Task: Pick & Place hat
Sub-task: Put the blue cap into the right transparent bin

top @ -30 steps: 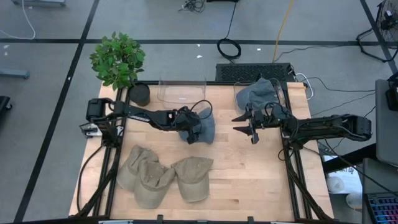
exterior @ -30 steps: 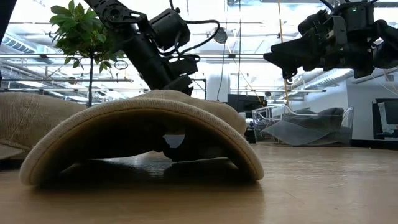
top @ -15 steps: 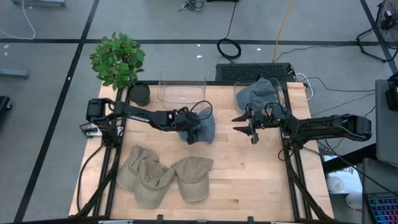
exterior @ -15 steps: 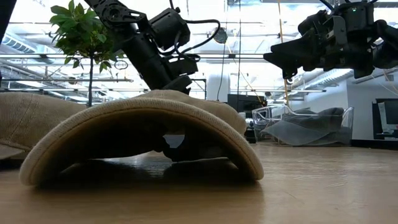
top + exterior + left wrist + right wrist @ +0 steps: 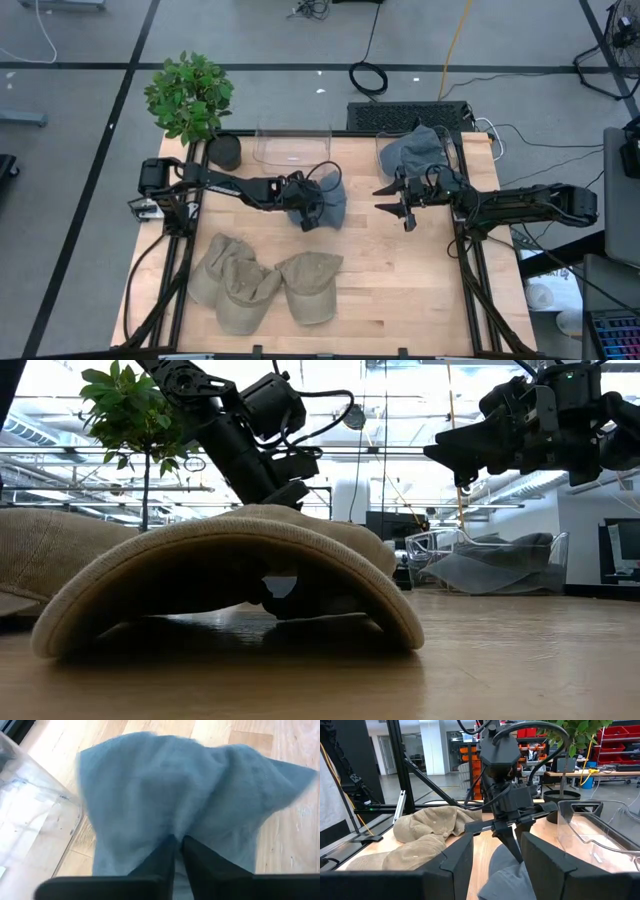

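Left gripper (image 5: 176,851) clamped on blue hat (image 5: 185,795), right gripper (image 5: 391,198) partly open, holding nothing

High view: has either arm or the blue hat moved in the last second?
Little visibly changed. The left gripper has just closed on the blue hat beside the empty clear bin, the right gripper stays open above the table, and the three tan hats lie where they were.

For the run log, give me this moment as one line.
left gripper: shut on blue hat | right gripper: open, waiting above table | tan hats: untouched
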